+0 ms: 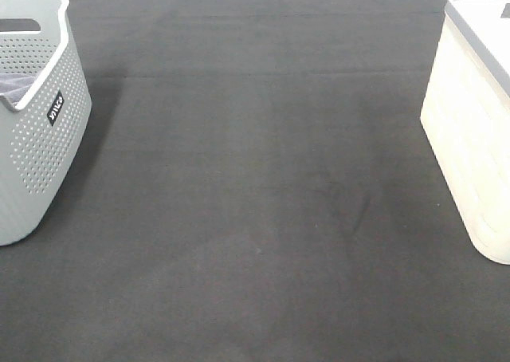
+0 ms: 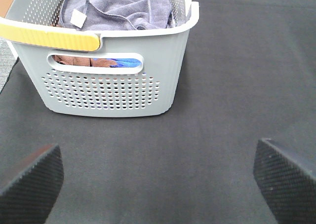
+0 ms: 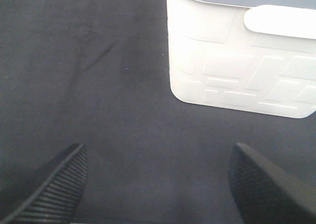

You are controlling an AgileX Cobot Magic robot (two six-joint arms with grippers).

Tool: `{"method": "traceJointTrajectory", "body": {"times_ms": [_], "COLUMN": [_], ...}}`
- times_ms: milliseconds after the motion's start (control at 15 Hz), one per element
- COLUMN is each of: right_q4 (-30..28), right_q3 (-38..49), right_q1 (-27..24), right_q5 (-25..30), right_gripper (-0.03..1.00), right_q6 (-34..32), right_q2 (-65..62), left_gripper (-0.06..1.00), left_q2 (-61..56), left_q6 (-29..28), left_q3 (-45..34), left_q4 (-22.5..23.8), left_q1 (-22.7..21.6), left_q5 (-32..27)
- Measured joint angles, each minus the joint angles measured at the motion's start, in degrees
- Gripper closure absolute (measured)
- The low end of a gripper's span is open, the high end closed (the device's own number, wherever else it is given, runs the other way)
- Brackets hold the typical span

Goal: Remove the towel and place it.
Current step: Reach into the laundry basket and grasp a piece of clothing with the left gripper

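Note:
The grey-lavender towel [image 2: 118, 9] lies crumpled on top inside the grey perforated basket [image 2: 113, 86], its small white tag [image 2: 77, 18] showing. In the high view only a sliver of towel [image 1: 14, 87] shows in the basket [image 1: 40, 139] at the left edge. My left gripper [image 2: 158, 184] is open and empty, well short of the basket, above the dark mat. My right gripper [image 3: 158, 184] is open and empty, facing the white bin [image 3: 242, 51]. Neither gripper shows in the high view.
A white bin [image 1: 470, 131] with a grey rim stands at the right edge. Brown and blue cloth [image 2: 103, 62] shows through the grey basket's handle slot under the towel. A dark mat [image 1: 255, 202] covers the table between the two containers.

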State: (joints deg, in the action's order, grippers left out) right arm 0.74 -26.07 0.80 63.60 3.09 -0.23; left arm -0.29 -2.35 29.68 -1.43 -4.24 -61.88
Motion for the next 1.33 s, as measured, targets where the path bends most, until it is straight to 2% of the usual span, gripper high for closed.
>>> {"method": "traceJointTrajectory", "body": {"times_ms": [1333], "right_q4": [0.0], "right_q3": [0.0], "right_q1": [0.0], "right_q5": [0.0], "right_gripper": [0.21], "right_q6": [0.0], "right_q2": [0.0], "left_gripper": [-0.05], "left_q2": [0.0], "left_q6": [0.0], "left_q3": [0.0], "left_q4": [0.0], "left_q1": [0.0], "left_q5": [0.0]}}
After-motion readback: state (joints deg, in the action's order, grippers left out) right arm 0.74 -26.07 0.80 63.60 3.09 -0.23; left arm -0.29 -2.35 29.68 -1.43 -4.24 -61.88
